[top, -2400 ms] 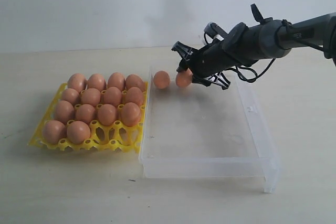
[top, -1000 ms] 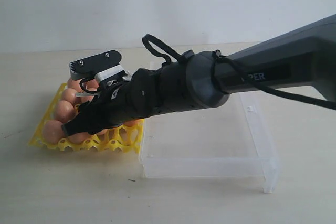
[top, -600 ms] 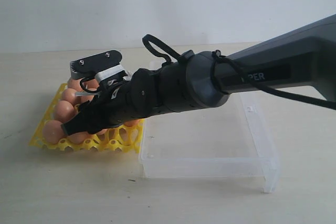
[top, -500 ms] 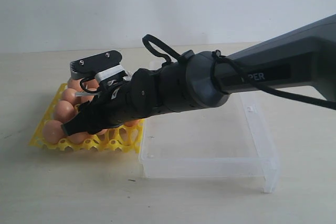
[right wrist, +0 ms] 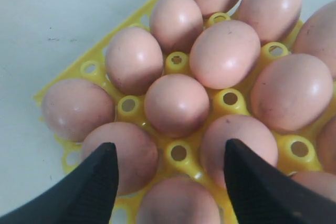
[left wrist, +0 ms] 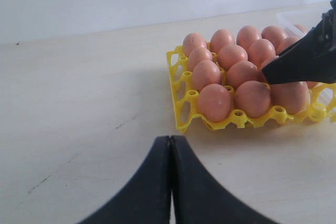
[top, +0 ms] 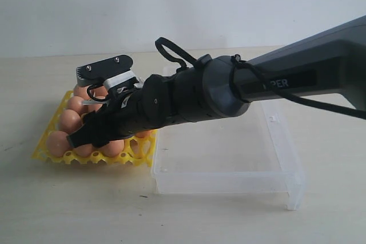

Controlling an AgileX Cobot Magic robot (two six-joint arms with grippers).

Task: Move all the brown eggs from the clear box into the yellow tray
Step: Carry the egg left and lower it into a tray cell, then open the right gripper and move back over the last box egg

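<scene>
Brown eggs [right wrist: 176, 103] sit in yellow tray [right wrist: 167, 65] cells; clear box [top: 229, 181] part hidden by the arm. Right gripper [right wrist: 169, 148] jaws spread, low among eggs, straddling one; left gripper [left wrist: 170, 140] jaws closed, off the tray. Risk: if you withdraw slantwise, a jaw clips a neighbour and cracks it.

Brown eggs [right wrist: 176, 104] smooth; yellow tray [right wrist: 169, 66] glossy plastic.

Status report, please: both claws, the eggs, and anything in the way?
Left claw shut, short of yellow tray. Right claw open above brown eggs seated in it. Visible part of clear box holds one brown egg; right arm hides its far corner.
</scene>
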